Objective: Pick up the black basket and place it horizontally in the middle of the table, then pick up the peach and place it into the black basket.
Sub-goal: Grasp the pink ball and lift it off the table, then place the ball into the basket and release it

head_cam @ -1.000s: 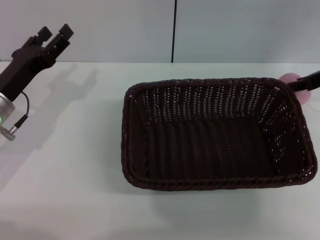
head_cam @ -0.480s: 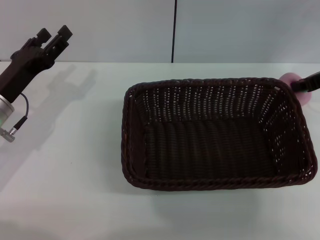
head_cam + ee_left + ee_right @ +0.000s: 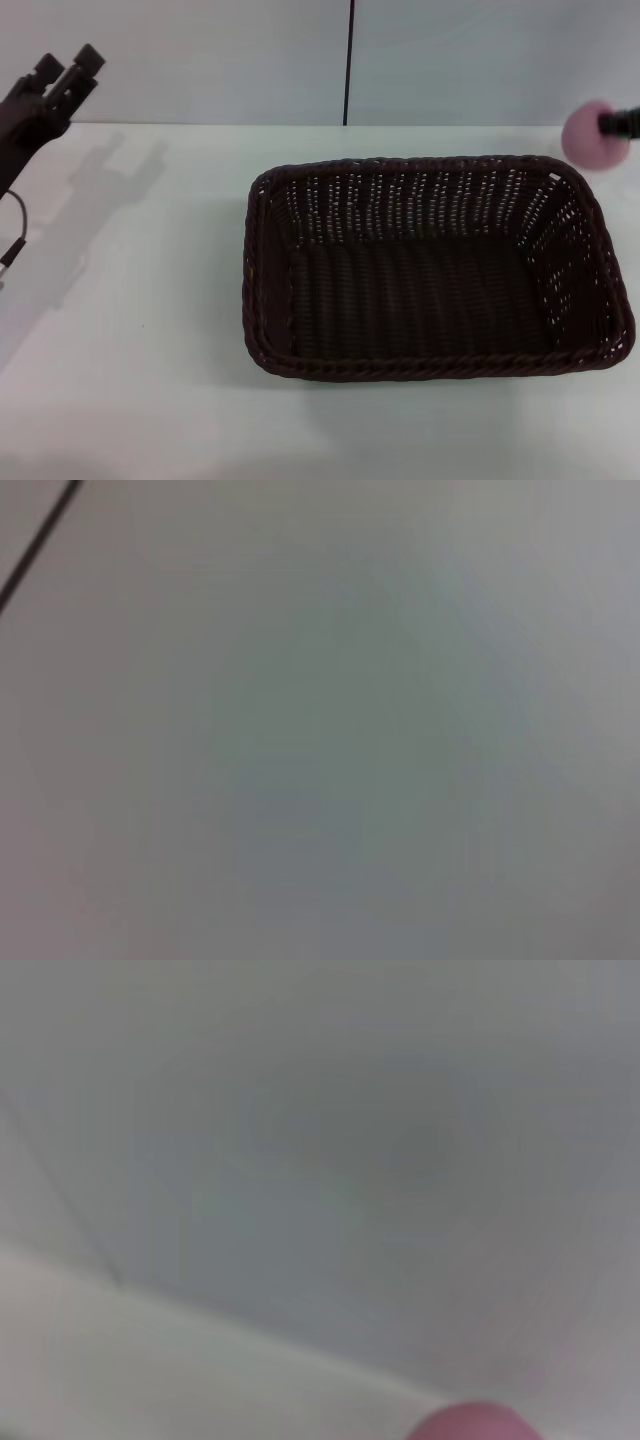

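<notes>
The black basket (image 3: 430,270) lies lengthwise on the white table (image 3: 130,300), right of centre, and nothing is in it. The pink peach (image 3: 590,136) hangs in the air above the table beyond the basket's far right corner. My right gripper (image 3: 612,123) is shut on it, and only a dark finger shows at the picture's right edge. A pink sliver of the peach (image 3: 470,1424) shows in the right wrist view. My left gripper (image 3: 66,64) is open and empty, raised at the far left, well away from the basket.
A pale wall with a dark vertical seam (image 3: 349,60) stands behind the table's far edge. Bare tabletop lies left of and in front of the basket. The left wrist view shows only the wall and the seam (image 3: 35,545).
The peach has risen off the table with my right gripper, beyond the basket's far right corner. My left arm has drawn back up and to the left.
</notes>
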`<state>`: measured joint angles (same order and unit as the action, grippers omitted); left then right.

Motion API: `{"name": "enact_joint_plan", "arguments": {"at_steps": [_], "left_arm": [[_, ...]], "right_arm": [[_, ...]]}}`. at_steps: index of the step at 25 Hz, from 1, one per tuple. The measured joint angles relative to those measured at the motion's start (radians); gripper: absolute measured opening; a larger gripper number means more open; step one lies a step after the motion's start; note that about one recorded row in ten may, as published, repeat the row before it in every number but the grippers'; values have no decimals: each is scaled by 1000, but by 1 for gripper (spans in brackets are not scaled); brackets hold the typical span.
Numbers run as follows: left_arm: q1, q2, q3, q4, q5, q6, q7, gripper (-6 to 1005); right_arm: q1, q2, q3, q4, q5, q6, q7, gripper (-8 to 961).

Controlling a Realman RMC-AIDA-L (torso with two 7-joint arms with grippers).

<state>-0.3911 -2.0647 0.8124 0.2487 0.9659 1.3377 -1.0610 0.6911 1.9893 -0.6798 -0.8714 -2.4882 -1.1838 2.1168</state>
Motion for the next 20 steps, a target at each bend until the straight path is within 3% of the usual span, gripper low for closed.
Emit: {"name": "enact_joint_plan", "arguments": {"at_steps": [3, 4, 5, 6, 8, 9, 14, 20], "left_arm": [[11, 1, -3, 1, -3, 18, 0, 750], [18, 2, -3, 2, -7, 25, 0, 750], [18, 2, -3, 2, -7, 25, 0, 750], [20, 2, -3, 2, -8, 26, 0, 750], [23, 2, -2, 1, -9, 27, -1, 750], [25, 2, 1, 0, -9, 30, -1, 750], [30, 2, 1, 0, -9, 45, -2, 750], [32, 2, 1, 0, -9, 51, -2, 750]], "right_arm": [[-55, 10, 0, -69, 153, -13, -6, 46], [-98, 10, -5, -106, 319, -62, -45, 47], [-98, 10, -5, -106, 319, -62, -45, 47], [-128, 8, -8, -120, 475, -144, -101, 48], [-137, 7, -8, -123, 545, -192, -126, 49], [-140, 2, -8, -121, 632, -292, -152, 49], [-103, 9, -55, -101, 650, -447, -163, 52], [-60, 21, -167, -10, 644, -445, -204, 55]]}}
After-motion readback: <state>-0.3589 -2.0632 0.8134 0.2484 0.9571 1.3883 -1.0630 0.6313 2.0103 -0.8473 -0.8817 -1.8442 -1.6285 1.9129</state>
